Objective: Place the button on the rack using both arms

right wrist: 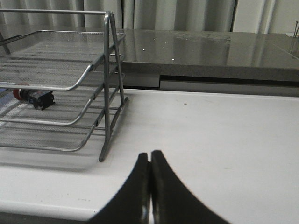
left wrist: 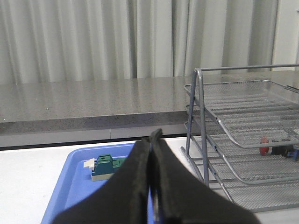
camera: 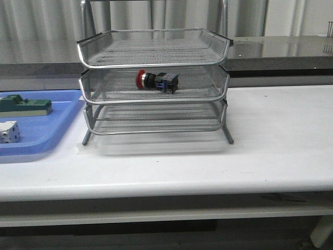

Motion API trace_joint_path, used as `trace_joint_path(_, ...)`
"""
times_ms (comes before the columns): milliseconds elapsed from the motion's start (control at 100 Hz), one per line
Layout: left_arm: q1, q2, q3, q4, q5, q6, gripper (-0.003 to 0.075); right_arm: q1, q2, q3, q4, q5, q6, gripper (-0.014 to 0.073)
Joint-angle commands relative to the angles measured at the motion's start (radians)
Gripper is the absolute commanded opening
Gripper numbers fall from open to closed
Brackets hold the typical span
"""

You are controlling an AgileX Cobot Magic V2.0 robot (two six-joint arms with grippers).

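The button (camera: pixel 156 80) lies on its side in the middle tier of the silver wire rack (camera: pixel 154 100), red head to the left, blue block to the right. It also shows in the left wrist view as the button (left wrist: pixel 278 150) and in the right wrist view as the button (right wrist: pixel 34 97), each time inside the rack (left wrist: pixel 243 140) (right wrist: pixel 70 84). My left gripper (left wrist: pixel 152 136) is shut and empty, hanging back from the table over the blue tray's near side. My right gripper (right wrist: pixel 150 155) is shut and empty near the table's front edge, right of the rack. Neither arm shows in the front view.
A flat blue tray (camera: pixel 52 133) sits left of the rack with a green block (camera: pixel 25 106) and a white cube-like part (camera: pixel 9 132) in it. The green block (left wrist: pixel 105 166) is also in the left wrist view. A grey counter (camera: pixel 281 49) runs behind the white table (camera: pixel 270 135).
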Motion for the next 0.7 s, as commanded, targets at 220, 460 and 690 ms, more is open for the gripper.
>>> trace_joint_path(220, 0.001, 0.009, -0.029, -0.008, -0.076, -0.013, -0.0021, -0.032, -0.17, 0.141, 0.026, -0.098, 0.004, -0.006)
trace_joint_path(460, 0.001, 0.009, -0.029, -0.008, -0.076, -0.013, -0.0021, -0.099, -0.167, 0.14, 0.039, -0.048, 0.003, -0.006)
trace_joint_path(690, 0.001, 0.009, -0.029, -0.008, -0.076, -0.013, -0.0021, -0.102, -0.167, 0.14, 0.039, -0.048, 0.003, -0.006)
